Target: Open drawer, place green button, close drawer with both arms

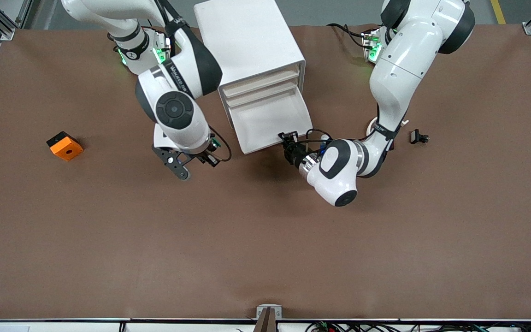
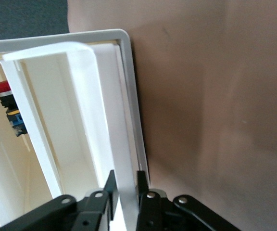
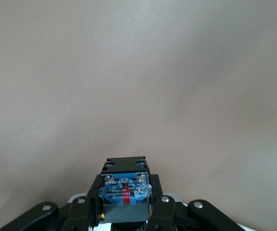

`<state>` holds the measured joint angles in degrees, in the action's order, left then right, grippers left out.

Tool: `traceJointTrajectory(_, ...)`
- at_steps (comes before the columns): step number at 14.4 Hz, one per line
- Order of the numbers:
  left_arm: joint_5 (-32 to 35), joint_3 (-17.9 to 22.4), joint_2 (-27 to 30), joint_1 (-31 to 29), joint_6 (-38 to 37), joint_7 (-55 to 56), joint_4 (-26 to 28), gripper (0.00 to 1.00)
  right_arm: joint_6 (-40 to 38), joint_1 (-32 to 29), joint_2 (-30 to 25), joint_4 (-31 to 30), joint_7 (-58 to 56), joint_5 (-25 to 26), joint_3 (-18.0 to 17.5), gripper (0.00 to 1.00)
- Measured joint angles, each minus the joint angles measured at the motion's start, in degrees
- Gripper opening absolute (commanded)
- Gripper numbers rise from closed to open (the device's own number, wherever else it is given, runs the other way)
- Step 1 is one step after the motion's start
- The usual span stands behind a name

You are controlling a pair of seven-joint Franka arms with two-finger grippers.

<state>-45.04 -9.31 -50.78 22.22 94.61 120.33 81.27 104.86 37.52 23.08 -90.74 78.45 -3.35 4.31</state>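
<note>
On the table (image 1: 265, 240), the cabinet (image 1: 251, 50) is seen with the drawer (image 1: 270, 124) pulled open, its front lip pinched by the left gripper (image 1: 288, 137). Beside it, toward the right arm's end, the button (image 3: 124, 187) is clamped in the right gripper (image 1: 208, 154), above bare table.

The right gripper (image 3: 127, 204) has its two black fingers (image 3: 160, 209) pressed against the sides of the button (image 3: 125, 192), whose blue base with a red mark faces the camera, above the bare brown table (image 3: 138, 82).
</note>
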Motion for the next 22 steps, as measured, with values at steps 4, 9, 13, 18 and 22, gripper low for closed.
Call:
traceJointTrajectory(4,0.0,0.0,0.1,-2.3,0.6,-0.2,-2.7,1.0,0.1,4.0,0.0,0.2,6.7,0.0,0.0,0.0)
traceJointTrajectory(9,4.0,0.0,1.9,-3.6,0.6,-0.4,-8.1,1.0,2.5,11.3,0.1,0.2,19.3,0.0,-0.1,0.0)
traceJointTrajectory(13,9.8,0.0,4.8,-7.4,0.4,-6.7,-11.2,1.0,6.3,16.0,1.9,0.1,29.2,0.0,-0.1,0.0)
traceJointTrajectory(18,19.0,0.1,10.4,-11.1,-0.3,-22.3,-12.0,1.0,13.6,18.9,5.9,0.1,41.2,0.0,-0.1,0.0)
traceJointTrajectory(22,32.9,-0.1,15.9,-11.0,-1.3,-40.0,-12.1,1.0,17.3,19.1,9.8,0.1,46.9,-0.5,0.0,0.0)
